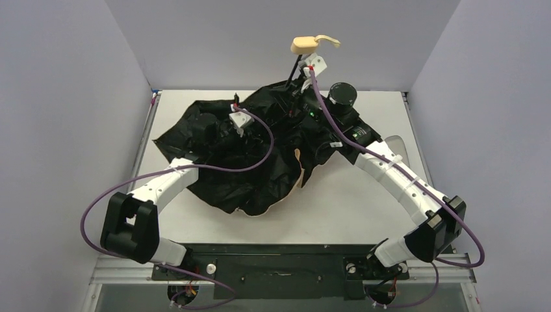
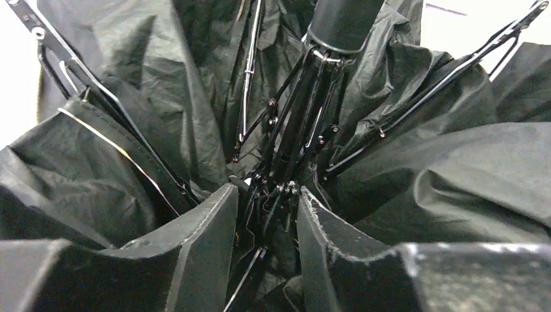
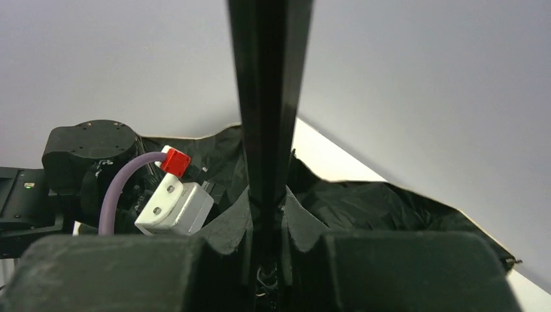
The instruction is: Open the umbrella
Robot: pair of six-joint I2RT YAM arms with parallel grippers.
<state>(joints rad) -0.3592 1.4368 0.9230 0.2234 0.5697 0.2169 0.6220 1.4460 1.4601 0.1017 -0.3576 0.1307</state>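
— Where's the umbrella (image 1: 247,162)?
— Mid-table (image 1: 354,195), canopy slumped in a heap, black lining up.
— Which way does it point?
— The shaft (image 1: 292,73) slants up and away toward the back wall, with the handle (image 1: 304,45) topmost.
— Grippers?
— The right gripper (image 3: 268,257) is clamped on the shaft. The left gripper (image 2: 266,240) is narrow, its fingers (image 2: 208,240) parting around the bunched ribs (image 2: 286,149).

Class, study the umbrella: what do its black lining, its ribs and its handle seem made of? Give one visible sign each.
Lining: thin synthetic fabric, slight sheen; it creases softly. Ribs: probably black-coated metal; thin, straight, glinting. Handle: likely smooth matt beige plastic; moulded, rounded shape.
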